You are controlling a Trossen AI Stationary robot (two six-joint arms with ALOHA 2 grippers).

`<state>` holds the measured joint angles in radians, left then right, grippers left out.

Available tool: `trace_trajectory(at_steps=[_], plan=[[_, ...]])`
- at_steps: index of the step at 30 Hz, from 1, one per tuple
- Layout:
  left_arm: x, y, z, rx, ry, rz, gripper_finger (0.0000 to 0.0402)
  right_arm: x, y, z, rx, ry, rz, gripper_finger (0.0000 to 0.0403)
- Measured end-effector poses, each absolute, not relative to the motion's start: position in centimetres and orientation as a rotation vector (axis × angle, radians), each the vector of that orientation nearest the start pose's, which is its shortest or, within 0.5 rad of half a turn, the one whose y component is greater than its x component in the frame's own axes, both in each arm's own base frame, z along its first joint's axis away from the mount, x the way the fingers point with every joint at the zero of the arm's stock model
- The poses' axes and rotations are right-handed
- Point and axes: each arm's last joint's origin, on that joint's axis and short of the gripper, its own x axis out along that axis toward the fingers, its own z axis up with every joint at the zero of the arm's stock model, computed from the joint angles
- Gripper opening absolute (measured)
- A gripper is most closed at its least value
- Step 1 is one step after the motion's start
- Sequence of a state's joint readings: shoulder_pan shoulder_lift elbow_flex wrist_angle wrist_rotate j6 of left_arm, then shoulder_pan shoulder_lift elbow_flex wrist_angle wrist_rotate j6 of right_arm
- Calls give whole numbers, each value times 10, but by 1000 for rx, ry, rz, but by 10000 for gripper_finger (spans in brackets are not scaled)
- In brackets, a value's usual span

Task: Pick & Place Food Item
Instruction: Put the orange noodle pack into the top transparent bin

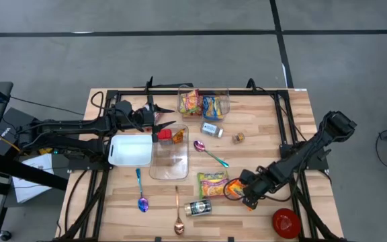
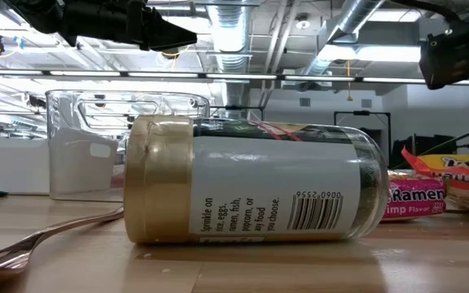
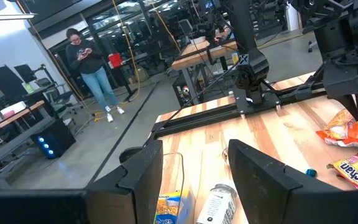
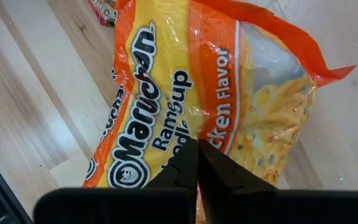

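An orange-and-yellow ramen packet [image 1: 232, 188] lies on the wooden table at the near right, its edge on a pink-and-green ramen packet [image 1: 212, 183]. It fills the right wrist view [image 4: 166, 93]. My right gripper [image 4: 197, 163] is shut, its fingertips over the packet's middle; it also shows in the high view [image 1: 246, 195]. My left gripper [image 3: 194, 180] is open and empty, held above the table at the far left [image 1: 170, 117], pointing toward the table's right edge. My right gripper comes at the orange ramen packet's printed face [image 4: 185, 124] from above with shut fingers. Whether the fingertips touch the wrapper, I cannot tell. The packet lies flat.
A spice jar [image 2: 251, 179] lies on its side near the front edge. A clear bin [image 1: 203, 102] with snack packets stands at the far edge. A clear container [image 1: 170, 160], a white bin [image 1: 130, 149], three spoons and a red bowl [image 1: 286, 222] are on the table.
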<state>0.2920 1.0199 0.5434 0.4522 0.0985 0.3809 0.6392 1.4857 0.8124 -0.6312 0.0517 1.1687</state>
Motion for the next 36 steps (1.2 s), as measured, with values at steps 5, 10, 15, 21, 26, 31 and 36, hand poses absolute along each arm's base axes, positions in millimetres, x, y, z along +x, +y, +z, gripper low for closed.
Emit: trace_trajectory(at_steps=[5, 10, 15, 21, 26, 31, 36], plan=[[215, 62, 267, 374, 62, 186, 176, 202, 148, 173, 537, 1302, -243, 2], [215, 62, 267, 374, 63, 186, 176, 199, 144, 184, 550, 1230, -259, 21], [215, 62, 267, 374, 64, 185, 176, 196, 140, 187, 559, 1209, -315, 76], [215, 62, 267, 374, 65, 185, 176, 199, 139, 188, 575, 1197, -315, 170], [215, 62, 266, 373, 68, 185, 176, 202, 139, 185, 565, 1195, -313, 229], [215, 62, 266, 373, 71, 184, 176, 207, 141, 174, 544, 1237, -313, 238], [215, 62, 266, 374, 71, 184, 176, 208, 142, 169, 526, 1259, -309, 229]])
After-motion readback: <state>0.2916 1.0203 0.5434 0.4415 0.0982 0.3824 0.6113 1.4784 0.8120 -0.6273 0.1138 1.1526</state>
